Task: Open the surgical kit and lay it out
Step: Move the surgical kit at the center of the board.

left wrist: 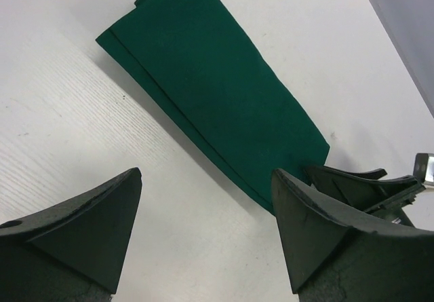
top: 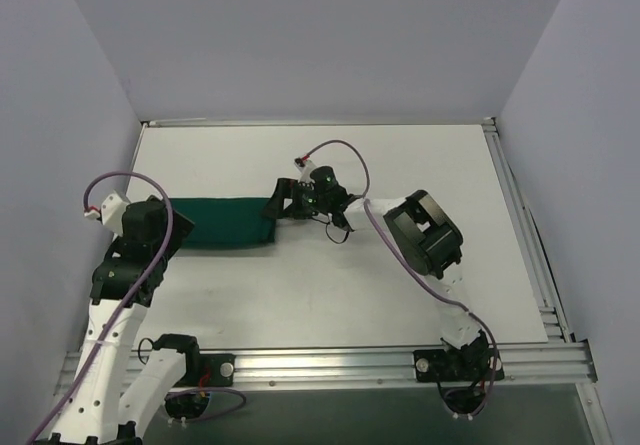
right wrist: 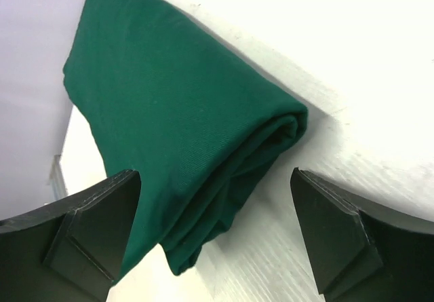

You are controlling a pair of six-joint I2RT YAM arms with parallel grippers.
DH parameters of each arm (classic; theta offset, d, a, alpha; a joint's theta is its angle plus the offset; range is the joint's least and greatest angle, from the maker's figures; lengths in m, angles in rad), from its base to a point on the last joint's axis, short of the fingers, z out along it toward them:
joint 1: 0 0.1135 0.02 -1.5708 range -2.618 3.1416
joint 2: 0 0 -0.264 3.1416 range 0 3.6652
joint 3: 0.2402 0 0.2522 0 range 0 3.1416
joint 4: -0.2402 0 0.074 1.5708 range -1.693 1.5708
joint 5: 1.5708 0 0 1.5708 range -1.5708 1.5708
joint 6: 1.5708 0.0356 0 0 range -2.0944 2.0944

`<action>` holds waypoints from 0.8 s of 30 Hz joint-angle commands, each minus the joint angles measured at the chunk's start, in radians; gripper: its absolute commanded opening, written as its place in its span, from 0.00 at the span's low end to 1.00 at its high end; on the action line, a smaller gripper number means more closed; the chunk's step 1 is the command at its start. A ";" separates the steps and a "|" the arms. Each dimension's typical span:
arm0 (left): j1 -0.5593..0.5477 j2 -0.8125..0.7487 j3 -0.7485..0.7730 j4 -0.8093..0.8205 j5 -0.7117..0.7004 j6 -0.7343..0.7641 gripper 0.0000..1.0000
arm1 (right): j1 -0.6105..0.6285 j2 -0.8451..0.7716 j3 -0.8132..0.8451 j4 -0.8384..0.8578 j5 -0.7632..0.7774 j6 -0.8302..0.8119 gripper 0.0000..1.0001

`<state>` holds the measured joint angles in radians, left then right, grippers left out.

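The surgical kit (top: 225, 222) lies folded as a dark green cloth bundle left of the table's middle. Its contents are hidden inside the folds. My right gripper (top: 283, 203) sits low at the bundle's right end, open. In the right wrist view the bundle's folded end (right wrist: 176, 119) lies between the spread jaws of the right gripper (right wrist: 215, 180), and neither jaw touches it. My left gripper (left wrist: 207, 180) hovers open over bare table near the bundle's left part. The cloth (left wrist: 217, 91) stretches away ahead of it, and the right gripper's fingers (left wrist: 359, 183) show at its far end.
The white table (top: 330, 295) is walled at the back and on both sides. A metal rail (top: 520, 205) runs along its right edge and another along the front. A purple cable (top: 345, 150) loops above the right wrist.
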<state>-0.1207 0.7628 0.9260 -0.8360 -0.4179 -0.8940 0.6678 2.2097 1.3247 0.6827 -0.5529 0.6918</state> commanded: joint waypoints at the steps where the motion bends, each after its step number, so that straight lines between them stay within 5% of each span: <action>1: 0.006 0.033 0.011 -0.021 -0.027 -0.060 0.86 | -0.008 -0.122 0.050 -0.110 0.005 -0.102 1.00; 12: 0.006 0.093 0.040 -0.065 -0.032 -0.094 0.86 | 0.081 -0.318 -0.041 -0.335 0.110 -0.101 1.00; 16: 0.006 0.087 0.042 -0.057 -0.032 -0.092 0.86 | 0.142 -0.355 -0.073 -0.347 0.157 -0.077 0.87; 24: 0.006 0.079 0.068 -0.072 -0.036 -0.074 0.87 | 0.219 -0.358 -0.090 -0.340 0.274 -0.037 0.76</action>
<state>-0.1207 0.8597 0.9413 -0.8993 -0.4351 -0.9756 0.8822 1.8904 1.2182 0.3538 -0.3634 0.6422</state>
